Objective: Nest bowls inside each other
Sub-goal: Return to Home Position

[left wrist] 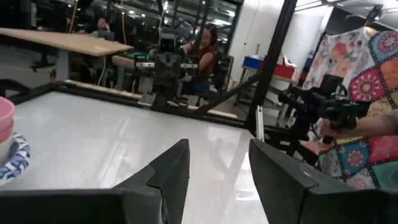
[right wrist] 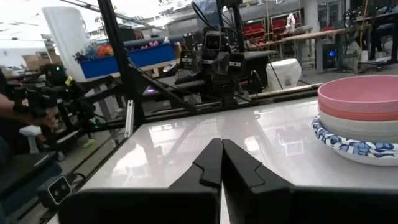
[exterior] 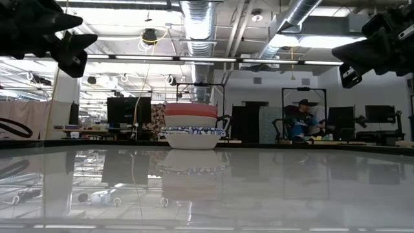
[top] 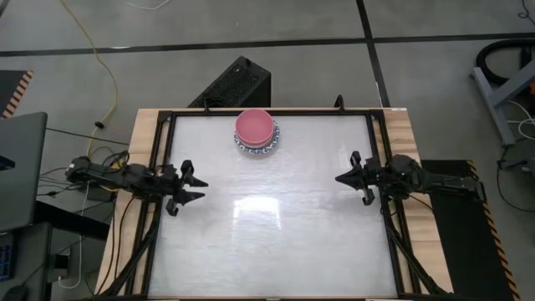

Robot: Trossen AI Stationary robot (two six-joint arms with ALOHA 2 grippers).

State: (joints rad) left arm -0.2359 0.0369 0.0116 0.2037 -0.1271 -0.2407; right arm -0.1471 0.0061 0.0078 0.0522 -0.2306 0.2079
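One stack of nested bowls (top: 256, 132) stands by its base on the white table near the far edge, a little left of the middle. A pink bowl (right wrist: 360, 93) is on top, a red rim (exterior: 191, 121) shows below it, and a white bowl with a blue-patterned rim (right wrist: 351, 146) is at the bottom. My left gripper (top: 199, 187) hovers open at the table's left side, pointing right, far from the stack. At the right side, my right gripper (top: 341, 179) hovers shut, pointing left. Neither holds anything.
A black frame (top: 159, 167) edges the tabletop. A black box (top: 236, 84) and a yellow cable (top: 104, 67) lie on the floor beyond the far edge. A person (left wrist: 205, 53) sits behind the right arm's base; bare table lies between the two grippers.
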